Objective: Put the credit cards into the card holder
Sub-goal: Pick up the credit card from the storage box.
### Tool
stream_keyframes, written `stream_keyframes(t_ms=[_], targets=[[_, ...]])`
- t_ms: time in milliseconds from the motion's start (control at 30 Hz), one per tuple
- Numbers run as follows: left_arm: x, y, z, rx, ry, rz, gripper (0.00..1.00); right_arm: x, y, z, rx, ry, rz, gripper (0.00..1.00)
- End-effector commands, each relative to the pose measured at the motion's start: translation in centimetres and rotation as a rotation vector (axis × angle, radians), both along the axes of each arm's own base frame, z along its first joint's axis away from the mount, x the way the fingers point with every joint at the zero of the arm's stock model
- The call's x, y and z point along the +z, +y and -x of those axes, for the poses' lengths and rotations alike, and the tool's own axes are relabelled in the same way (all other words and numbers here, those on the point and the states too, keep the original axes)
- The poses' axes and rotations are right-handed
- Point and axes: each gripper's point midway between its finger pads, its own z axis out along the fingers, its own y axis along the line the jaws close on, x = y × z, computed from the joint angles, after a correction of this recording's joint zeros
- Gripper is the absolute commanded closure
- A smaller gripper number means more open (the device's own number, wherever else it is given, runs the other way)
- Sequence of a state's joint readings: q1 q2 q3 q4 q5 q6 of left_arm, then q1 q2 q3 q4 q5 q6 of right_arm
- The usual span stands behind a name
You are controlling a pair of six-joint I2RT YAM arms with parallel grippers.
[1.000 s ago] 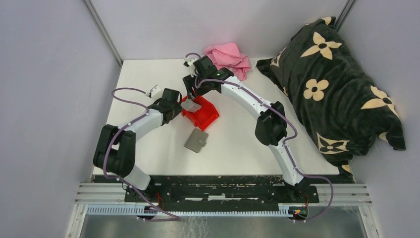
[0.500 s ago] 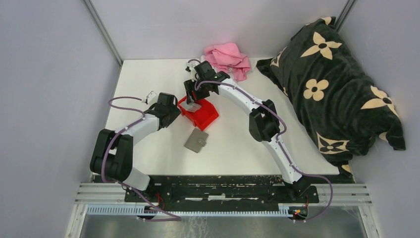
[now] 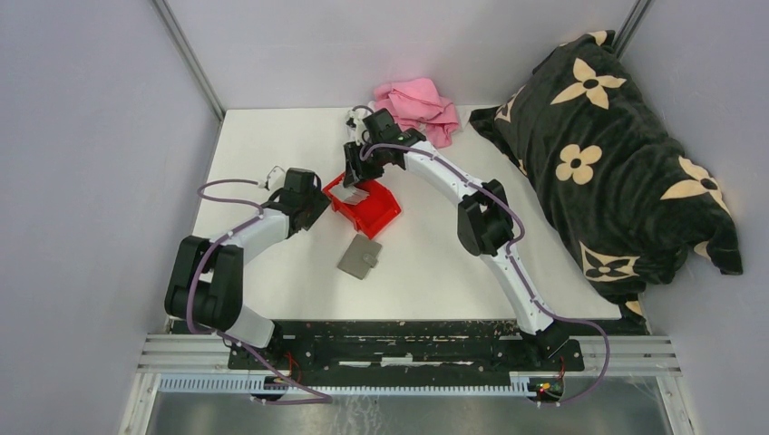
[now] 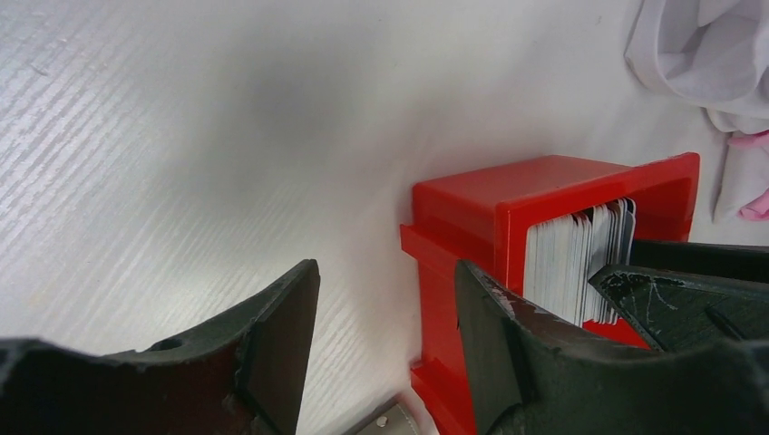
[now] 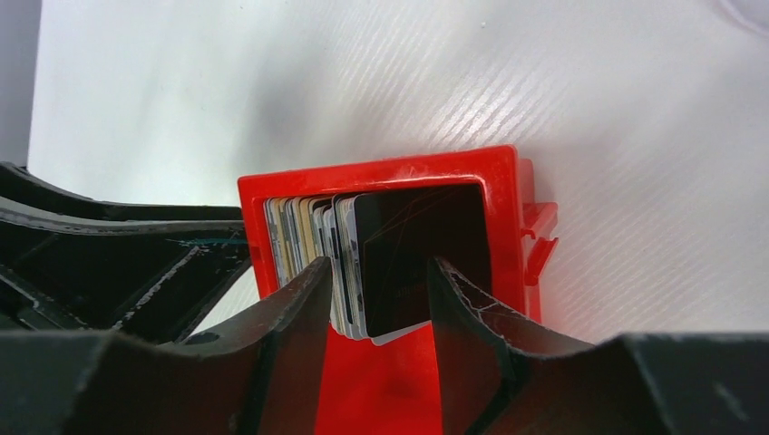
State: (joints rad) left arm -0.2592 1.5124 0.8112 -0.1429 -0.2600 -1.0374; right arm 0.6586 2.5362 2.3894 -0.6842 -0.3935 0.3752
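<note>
Grey cards [image 5: 299, 227] packed upright in red bin [image 5: 381, 165]; right hand [image 5: 379, 269] straddles some, grip unclear; left hand [image 4: 385, 272] wide.

Red bin [image 3: 379, 214]; pale grey cards [image 5: 299, 227], the front one black; dark grey wallet [image 3: 360, 257]; white worktop [image 3: 272, 136]; pink cloth [image 3: 419, 104]; black blanket [image 3: 626, 172] with cream flower pattern.

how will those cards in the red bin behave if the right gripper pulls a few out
The credit cards look thin, flat and glossy, so they are probably stiff but slippery; some may slide from a pinch. They stand packed on edge in the red bin, so neighbours may drag up too. The bin looks like light plastic and might lift with them.
</note>
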Motion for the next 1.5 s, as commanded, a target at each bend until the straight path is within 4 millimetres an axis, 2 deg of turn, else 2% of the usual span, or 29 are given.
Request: stream_keyframes(t_ms=[0, 600, 933, 1467], targets=[[0.3, -0.9, -1.0, 0.011, -0.036, 0.067, 0.37, 1.9, 1.2, 0.1, 0.015, 0.008, -0.089, 0.52], [-0.2, -1.5, -1.0, -0.005, -0.041, 0.1, 0.38, 5.8, 1.4, 1.2, 0.019, -0.006, -0.13, 0.65], [0.3, -1.6, -1.3, -0.025, -0.053, 0.091, 0.38, 7.1, 1.9, 1.8, 0.023, -0.021, -0.129, 0.68], [0.5, -1.7, -1.6, -0.037, -0.065, 0.106, 0.38, 8.5, 1.0, 1.9, 0.01, -0.056, -0.093, 0.75]])
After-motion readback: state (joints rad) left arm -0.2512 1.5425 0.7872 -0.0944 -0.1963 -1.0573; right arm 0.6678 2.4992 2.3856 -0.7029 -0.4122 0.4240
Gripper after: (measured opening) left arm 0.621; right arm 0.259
